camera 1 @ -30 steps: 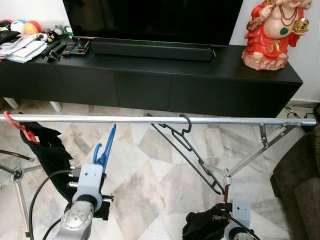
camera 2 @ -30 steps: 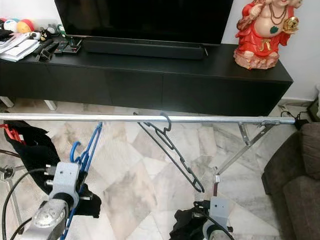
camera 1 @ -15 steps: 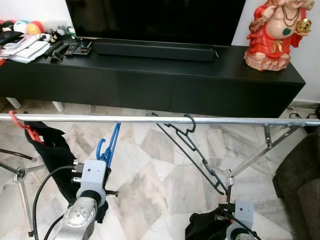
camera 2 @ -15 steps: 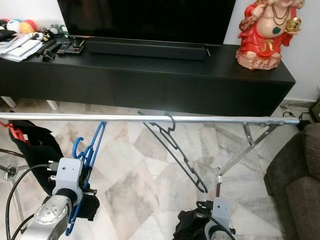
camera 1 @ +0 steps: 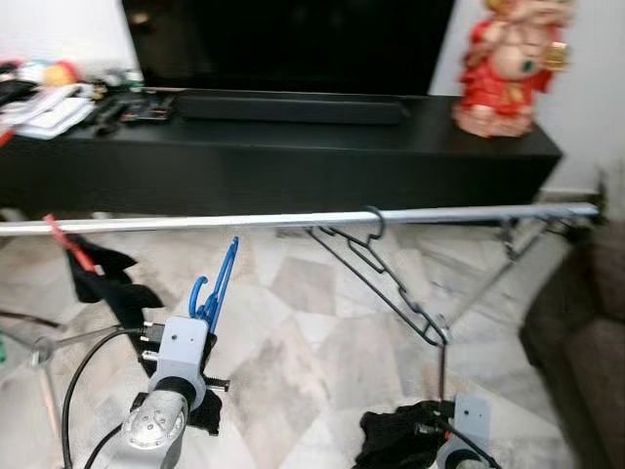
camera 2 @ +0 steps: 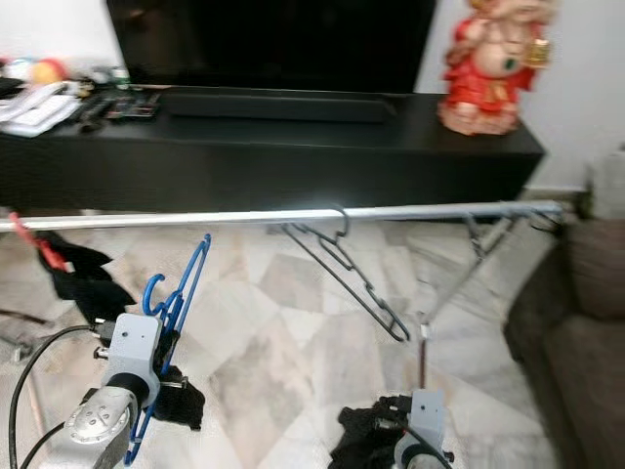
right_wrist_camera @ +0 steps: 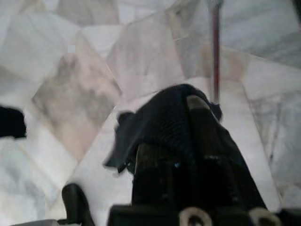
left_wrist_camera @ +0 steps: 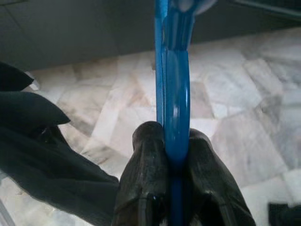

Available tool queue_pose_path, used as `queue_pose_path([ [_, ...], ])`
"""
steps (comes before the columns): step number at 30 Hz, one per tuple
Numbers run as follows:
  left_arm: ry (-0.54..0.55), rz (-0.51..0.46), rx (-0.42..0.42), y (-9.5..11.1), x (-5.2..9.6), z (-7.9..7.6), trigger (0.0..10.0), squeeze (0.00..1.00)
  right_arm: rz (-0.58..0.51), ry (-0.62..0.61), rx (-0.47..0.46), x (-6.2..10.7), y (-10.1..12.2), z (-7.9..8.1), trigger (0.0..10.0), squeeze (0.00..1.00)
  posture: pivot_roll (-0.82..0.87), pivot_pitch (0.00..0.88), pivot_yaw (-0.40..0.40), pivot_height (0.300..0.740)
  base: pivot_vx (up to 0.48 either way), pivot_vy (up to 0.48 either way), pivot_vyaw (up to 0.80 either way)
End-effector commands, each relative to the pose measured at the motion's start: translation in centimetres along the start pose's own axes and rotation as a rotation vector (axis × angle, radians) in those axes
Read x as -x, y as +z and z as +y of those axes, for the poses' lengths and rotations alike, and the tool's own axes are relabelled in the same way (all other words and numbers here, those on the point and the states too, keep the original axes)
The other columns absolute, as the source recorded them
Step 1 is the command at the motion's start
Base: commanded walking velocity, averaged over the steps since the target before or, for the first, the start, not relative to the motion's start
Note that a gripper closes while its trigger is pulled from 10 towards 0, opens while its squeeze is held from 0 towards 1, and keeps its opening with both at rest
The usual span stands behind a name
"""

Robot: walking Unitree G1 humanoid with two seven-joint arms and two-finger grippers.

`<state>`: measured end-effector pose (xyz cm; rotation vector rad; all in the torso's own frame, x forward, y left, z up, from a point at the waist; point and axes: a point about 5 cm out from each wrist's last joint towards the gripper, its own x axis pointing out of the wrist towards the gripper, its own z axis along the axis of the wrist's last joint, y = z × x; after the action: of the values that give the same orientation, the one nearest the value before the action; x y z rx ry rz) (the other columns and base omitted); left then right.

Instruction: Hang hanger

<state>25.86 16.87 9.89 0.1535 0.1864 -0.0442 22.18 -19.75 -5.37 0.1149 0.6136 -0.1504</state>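
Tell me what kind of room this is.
Probably a home living room: a large TV above a long black media console, a marble-tiled floor, and a sofa at the right edge.

Blue hanger point(camera 1: 214, 291); silver rail point(camera 1: 293, 220); black hanger point(camera 1: 386, 283); marbled floor point(camera 1: 303, 332).

Both head views are evenly lit by soft indoor light and smeared by motion blur, strongest toward two o'clock, where the red statue point(camera 1: 505, 66) loses its detail. The metal rail point(camera 1: 293, 220) carries a pale sheen along its length. The television screen point(camera 2: 264, 44) at twelve o'clock is a flat dark mass. The left wrist view is dim but fairly sharp on the blue hanger point(left_wrist_camera: 173, 99); the right wrist view is soft and hazy throughout.
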Motion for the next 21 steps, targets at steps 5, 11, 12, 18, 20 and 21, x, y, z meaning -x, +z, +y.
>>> queue_pose_path([
  [5, -0.002, 0.008, -0.004, -0.22, 0.16, 0.0, 10.0, 0.0, -0.019, -0.005, -0.007, -0.16, 0.48, 0.02, 10.0, 0.0, 0.01, 0.133, 0.007, 0.74, 0.0, 0.0, 0.0],
  [11, 0.008, 0.0, 0.005, 0.03, 0.08, 0.17, 10.0, 0.0, -0.02, -0.005, -0.007, -0.19, 0.54, 0.07, 10.0, 0.0, 0.01, 0.134, 0.005, 0.74, 0.0, 0.0, 0.0],
  [12, 0.009, -0.002, 0.006, 0.07, 0.09, 0.16, 10.0, 0.0, -0.02, -0.005, -0.008, -0.19, 0.54, 0.06, 10.0, 0.0, 0.01, 0.134, 0.005, 0.74, 0.0, 0.0, 0.0],
  [18, 0.015, -0.005, 0.01, 0.17, 0.07, 0.15, 10.0, 0.0, -0.019, -0.005, -0.005, -0.17, 0.51, 0.02, 10.0, 0.0, 0.01, 0.137, 0.002, 0.74, 0.0, 0.0, 0.0],
  [20, 0.016, -0.004, 0.011, 0.17, 0.07, 0.13, 10.0, 0.0, -0.017, -0.006, -0.004, -0.16, 0.49, -0.01, 10.0, 0.0, 0.01, 0.136, 0.001, 0.74, 0.0, 0.0, 0.0],
  [21, 0.018, -0.004, 0.012, 0.18, 0.07, 0.13, 10.0, 0.0, -0.017, -0.006, -0.003, -0.16, 0.47, -0.02, 10.0, 0.0, 0.01, 0.138, 0.001, 0.74, 0.0, 0.0, 0.0],
])
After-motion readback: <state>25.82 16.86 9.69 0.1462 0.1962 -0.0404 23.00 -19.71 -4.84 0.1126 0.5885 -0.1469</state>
